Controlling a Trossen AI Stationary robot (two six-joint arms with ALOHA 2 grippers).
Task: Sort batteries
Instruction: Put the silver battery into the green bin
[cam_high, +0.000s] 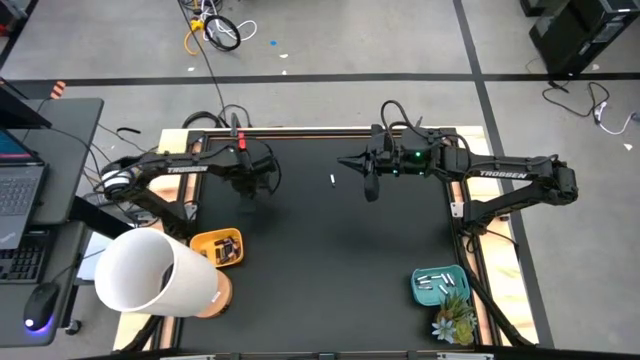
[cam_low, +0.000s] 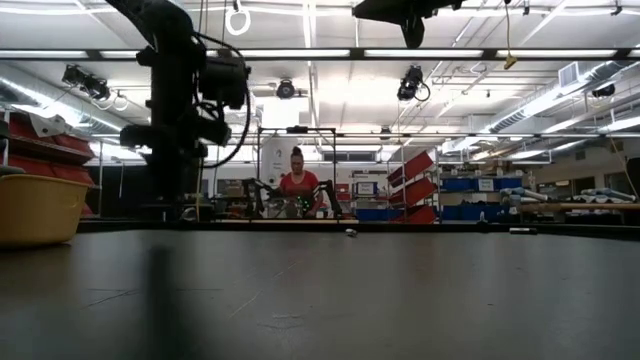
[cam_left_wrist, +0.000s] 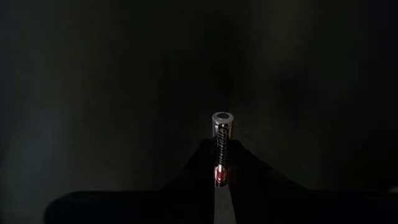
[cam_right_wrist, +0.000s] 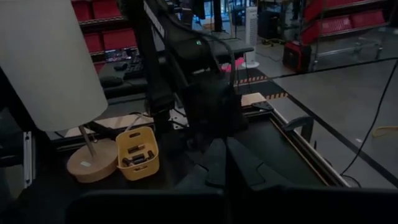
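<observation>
The left tool (cam_left_wrist: 219, 163) is clenched on a battery (cam_left_wrist: 222, 140), which stands out lengthwise from between its fingers. The red-marked end sits at the fingertips and the silver cap points away from the tool, over the black tabletop (cam_high: 330, 270). In the high view the left tool (cam_high: 245, 185) sits low at the tabletop's far left part.

Handling: the battery is judged light, rigid and smooth-walled. It will not deform, but it can roll or pivot in a two-point grip. The present hold is near one end, so the free end may swing under fast motion. A hold across the middle of the barrel is preferable.

A second, pale battery (cam_high: 332, 180) lies loose on the tabletop between the two tools, nearer the right tool (cam_high: 371, 188). The right tool is clenched on nothing and hangs clear above the surface.

Containers:
- Yellow bin (cam_high: 218, 248): on the near side of the left tool, just beside a white lamp (cam_high: 150, 272) on a wooden base. It holds several dark batteries.
- Teal tray (cam_high: 438, 286): well to the near side of the right tool, just beside a small plant (cam_high: 453, 322). It holds several pale batteries.

On this sorting, the held battery is judged to belong in the teal tray, by way of a handover to the right tool.
</observation>
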